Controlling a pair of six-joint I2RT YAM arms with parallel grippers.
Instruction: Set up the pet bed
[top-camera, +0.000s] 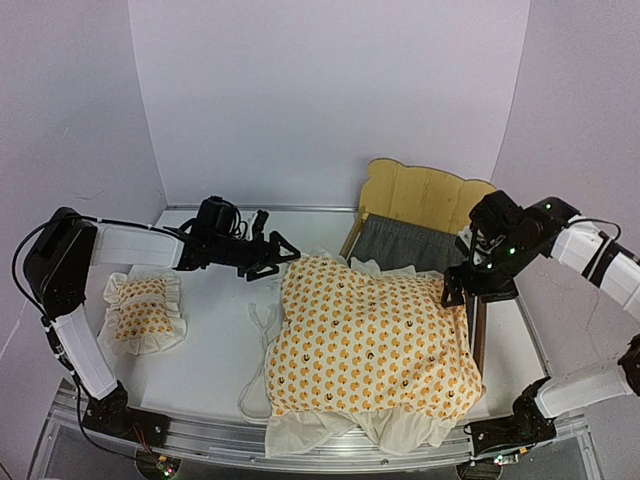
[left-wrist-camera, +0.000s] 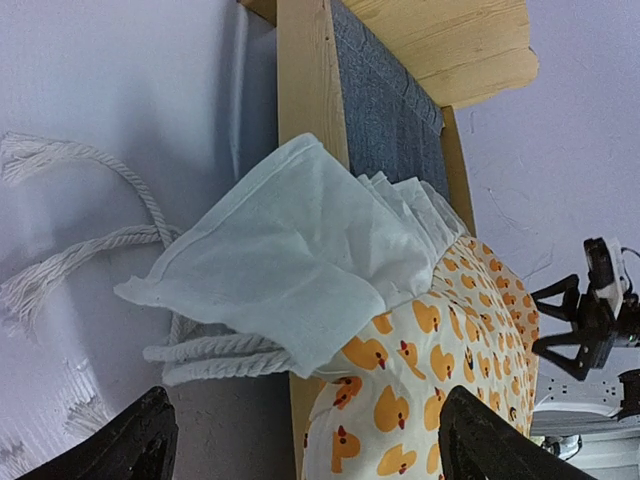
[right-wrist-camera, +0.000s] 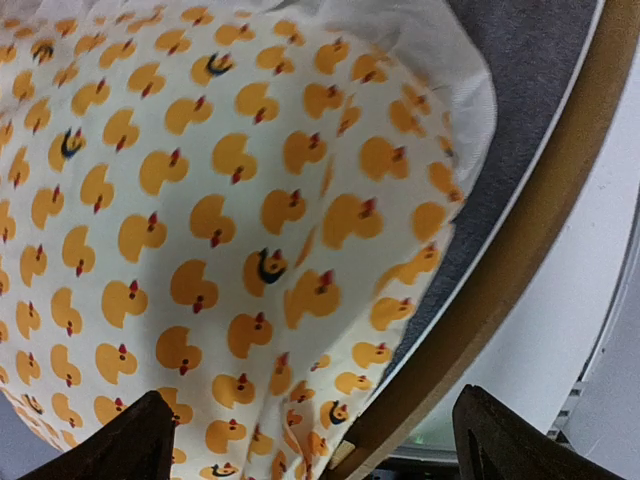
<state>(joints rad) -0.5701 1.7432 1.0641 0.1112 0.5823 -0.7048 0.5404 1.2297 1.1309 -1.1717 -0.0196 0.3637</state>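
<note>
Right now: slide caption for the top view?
Duck-print mattress on pet bed; left gripper and right gripper open at its sides; pillow apart.

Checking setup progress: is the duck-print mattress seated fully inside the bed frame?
No, only partly. The mattress has its ruffle draped over the side rail, and the grey base by the headboard is bare.

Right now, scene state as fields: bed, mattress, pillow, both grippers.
pet bed: plywood frame standing right of centre, bear-ear headboard at the far end
grey fabric base: a strip shows at the head end, the rest is covered
duck-print mattress: lying on the frame, white ruffle spilling over the near end
rope ties: loose on the table, left of the mattress
pillow: far left on the table, apart from the bed
left gripper: open, by the mattress's left head corner, holding nothing
right gripper: open, over the mattress's right edge, holding nothing
</note>
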